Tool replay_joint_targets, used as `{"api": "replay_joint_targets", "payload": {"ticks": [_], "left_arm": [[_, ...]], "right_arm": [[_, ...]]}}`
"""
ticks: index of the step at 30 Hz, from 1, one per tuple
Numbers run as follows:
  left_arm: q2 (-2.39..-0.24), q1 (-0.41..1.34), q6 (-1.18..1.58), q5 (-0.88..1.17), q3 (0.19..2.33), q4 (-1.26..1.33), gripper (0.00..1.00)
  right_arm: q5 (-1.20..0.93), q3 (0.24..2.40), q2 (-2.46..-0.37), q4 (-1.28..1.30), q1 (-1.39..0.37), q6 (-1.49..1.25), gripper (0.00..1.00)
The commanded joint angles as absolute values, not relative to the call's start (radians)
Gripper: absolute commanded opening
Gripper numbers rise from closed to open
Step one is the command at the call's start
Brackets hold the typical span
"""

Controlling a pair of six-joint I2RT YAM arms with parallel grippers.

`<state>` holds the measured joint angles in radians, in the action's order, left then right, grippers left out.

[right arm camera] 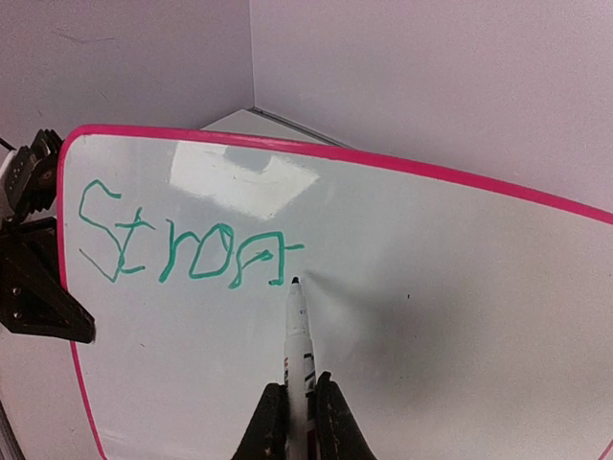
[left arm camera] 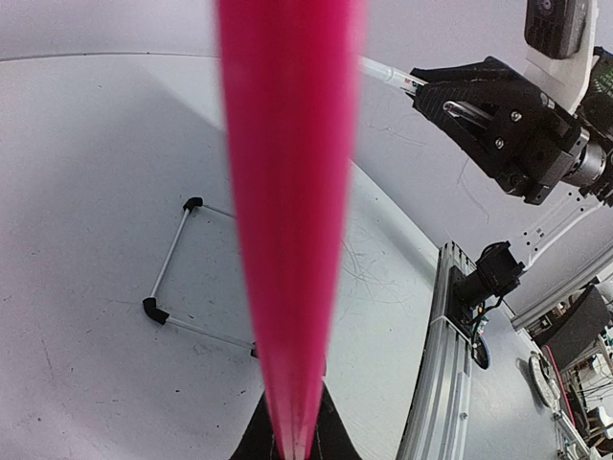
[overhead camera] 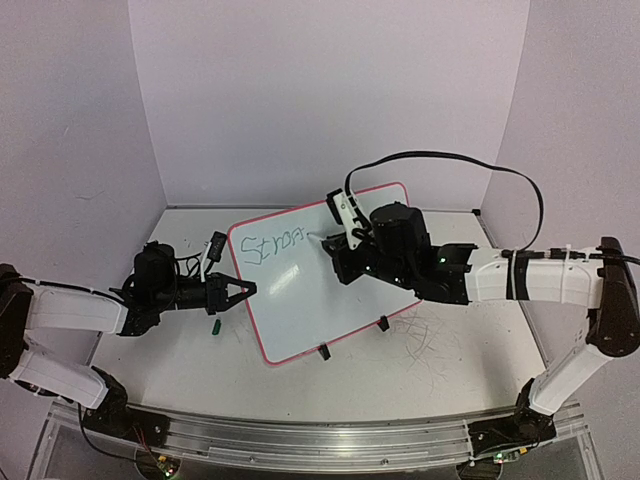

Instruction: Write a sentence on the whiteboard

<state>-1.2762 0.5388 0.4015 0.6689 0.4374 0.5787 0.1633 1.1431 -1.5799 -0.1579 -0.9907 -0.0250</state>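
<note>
The whiteboard (overhead camera: 300,305) lies tilted on the table, pink-rimmed, with two black clip feet on its near edge. Green writing (overhead camera: 272,247) on it reads roughly "Stron"; it also shows in the right wrist view (right arm camera: 187,247). My right gripper (right arm camera: 299,414) is shut on a white marker (right arm camera: 298,331), whose dark tip sits at the board just right of the last letter. My left gripper (overhead camera: 243,291) is shut on the board's left rim; that rim fills the left wrist view as a blurred pink band (left arm camera: 287,211).
A small green marker cap (overhead camera: 214,326) lies on the table by the board's left edge. A thin wire stand (left arm camera: 182,287) shows under the board. White walls enclose the back and sides. A black cable loops above the right arm (overhead camera: 450,160).
</note>
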Motion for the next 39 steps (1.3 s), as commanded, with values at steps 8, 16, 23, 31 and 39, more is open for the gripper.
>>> {"api": "replay_joint_targets", "payload": {"ticks": [8,16,23,31,39], "left_arm": [[-1.256,0.538,0.347,0.638,0.458,0.582,0.00],[-1.256,0.538,0.345,0.641,0.462,0.582,0.00],[-1.254,0.538,0.345,0.640,0.459,0.582,0.00],[-1.259,0.538,0.342,0.642,0.460,0.582,0.00],[-1.258,0.538,0.340,0.641,0.460,0.582,0.00]], "right_arm": [[0.205,1.154,-1.589,-0.215,-0.981,-0.046,0.00],[0.225,1.171,-1.612,-0.212,-0.973,-0.066,0.00],[0.261,1.192,-1.634,-0.209,-0.966,-0.078,0.00],[0.234,1.219,-1.650,-0.212,-0.966,-0.059,0.00],[0.179,1.216,-1.654,-0.202,-0.968,-0.056,0.00]]}}
